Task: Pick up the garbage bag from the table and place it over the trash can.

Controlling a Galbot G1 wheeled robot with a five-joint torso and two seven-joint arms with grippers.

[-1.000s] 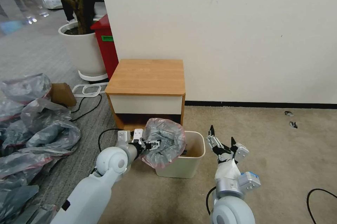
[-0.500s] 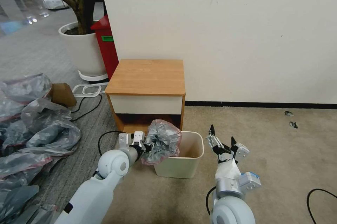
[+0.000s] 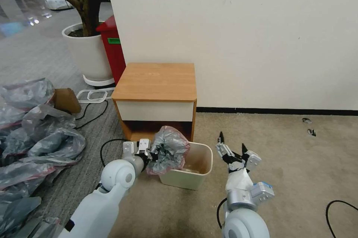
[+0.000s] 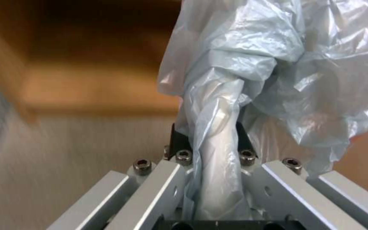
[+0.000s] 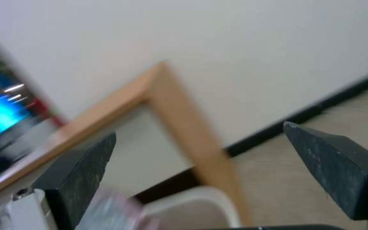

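Here the left gripper sits low in front of the bench, just beside the left edge of the trash can, and its jaws are clamped tight on a twisted neck of the garbage bag. In the left wrist view the bag runs as a narrow rope of plastic straight between the two dark fingers, which press against it from both sides; above the pinch the plastic balloons out into a loose, crinkled bundle. From the head view that bundle hangs over the can's left rim, its pinkish edge draped down the outside of the left wall, while most of the can's opening lies uncovered and its pale inside shows. The can stands on the beige carpet, tilted a little, directly before the bench's open lower shelf.

The right gripper hovers just to the right of the can, apart from it, jaws spread wide and holding nothing. The right wrist view looks out between its two black fingers toward the bench's corner and the can's white rim.

A heap of grey bags lies on the floor far to the left.
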